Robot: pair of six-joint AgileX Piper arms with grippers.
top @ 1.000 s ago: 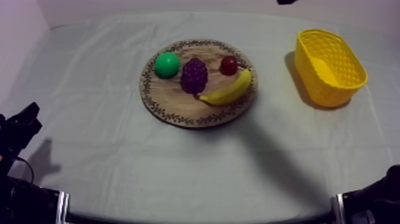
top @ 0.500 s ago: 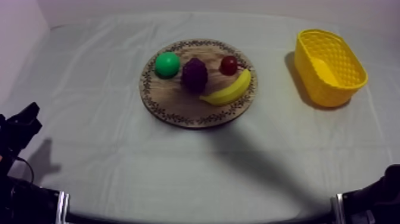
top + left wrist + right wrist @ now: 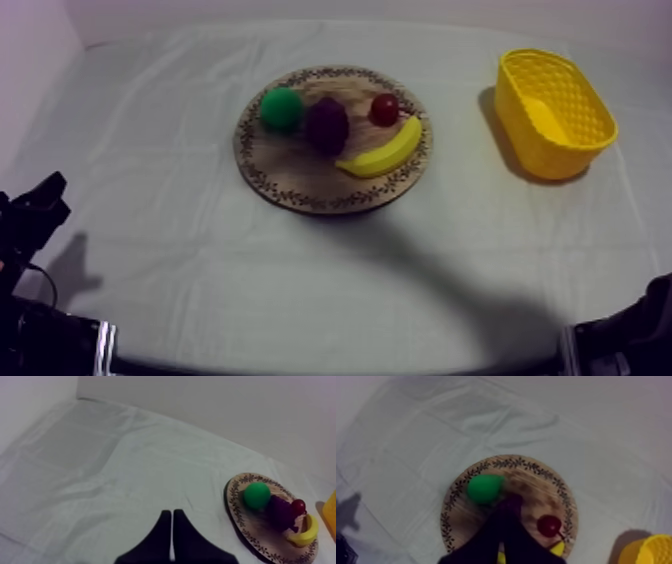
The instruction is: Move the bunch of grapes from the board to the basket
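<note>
Left wrist view puts my left gripper closest. Its two black fingers are pressed together into a narrow wedge with nothing between them, low over the grey-white cloth and well apart from the fruit. Farther along the cloth lies the round wooden board, carrying a green fruit, the bunch of grapes, a small red fruit and a banana. In the right wrist view my right gripper hangs high in front of the board, its fingers likewise lying together and pinching nothing. Their tip points at the grapes, though it does not touch them. In the top view a broad shadow falls across the cloth in front of the board. The grapes rest near the board's middle, just beside the green fruit and between it and the small red fruit. The banana lies along the nearer rim, just beside them. Well apart from the board, on my right arm's side of the table, stands the yellow basket.
</note>
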